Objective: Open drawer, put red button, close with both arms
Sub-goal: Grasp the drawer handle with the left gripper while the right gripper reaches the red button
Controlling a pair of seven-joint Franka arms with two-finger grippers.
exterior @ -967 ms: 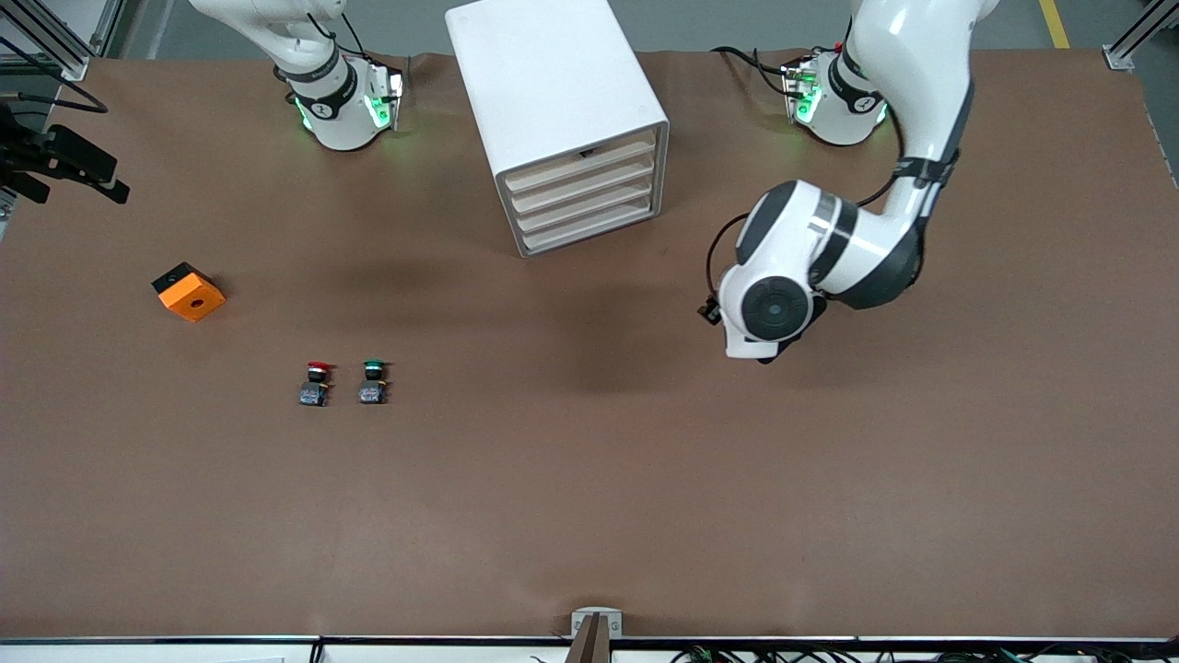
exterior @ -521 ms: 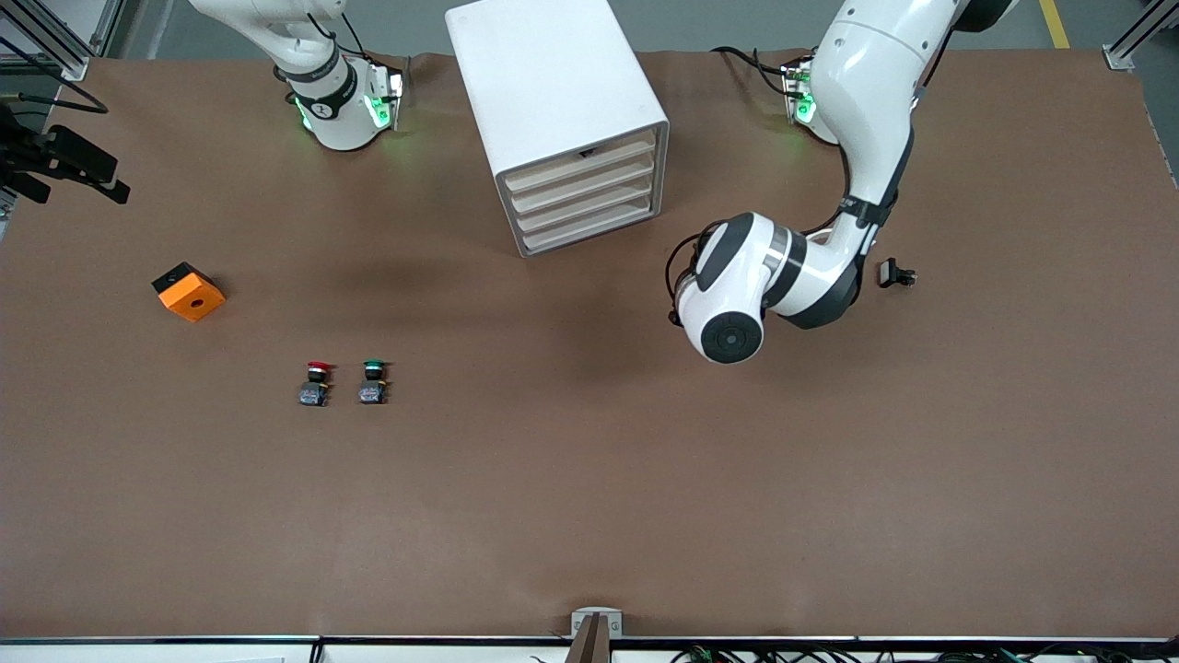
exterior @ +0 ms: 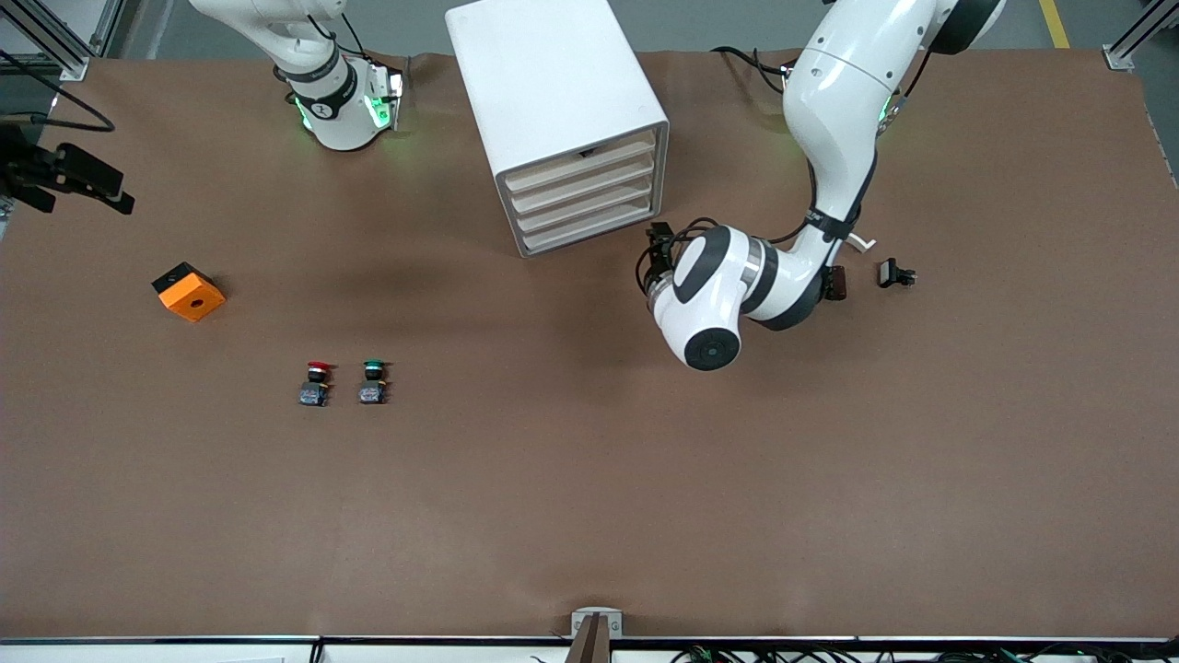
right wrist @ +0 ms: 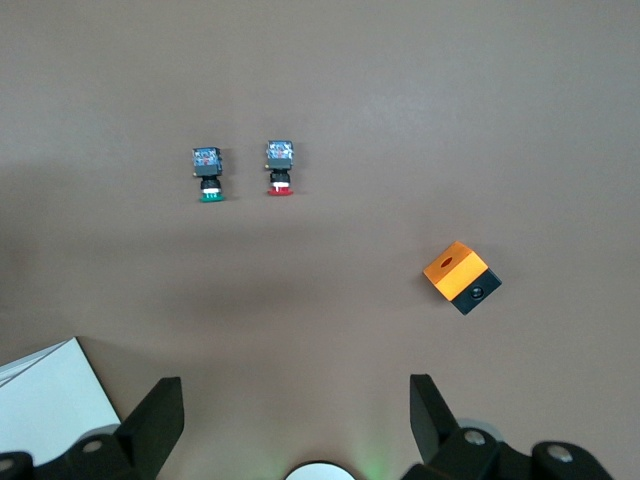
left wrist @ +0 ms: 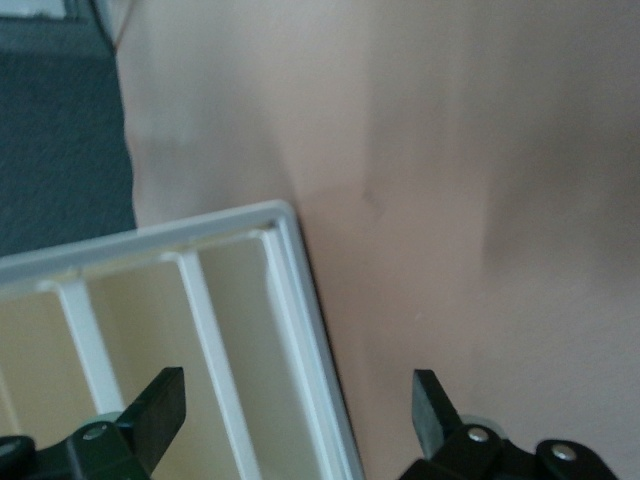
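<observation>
While the left arm [exterior: 834, 120] has swung in toward the white drawer cabinet [exterior: 562, 120], we see its left gripper [left wrist: 290, 415] wide open, empty, before closed drawers. Right gripper [right wrist: 290, 415] waits open, holding nothing. Red button [exterior: 316, 382] lies mid-table toward the right arm's edge.

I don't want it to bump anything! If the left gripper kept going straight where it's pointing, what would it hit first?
Probably the white drawer cabinet: the open left gripper points at the edge of its front, by the cream drawers. It might partly slip past onto the brown table.
</observation>
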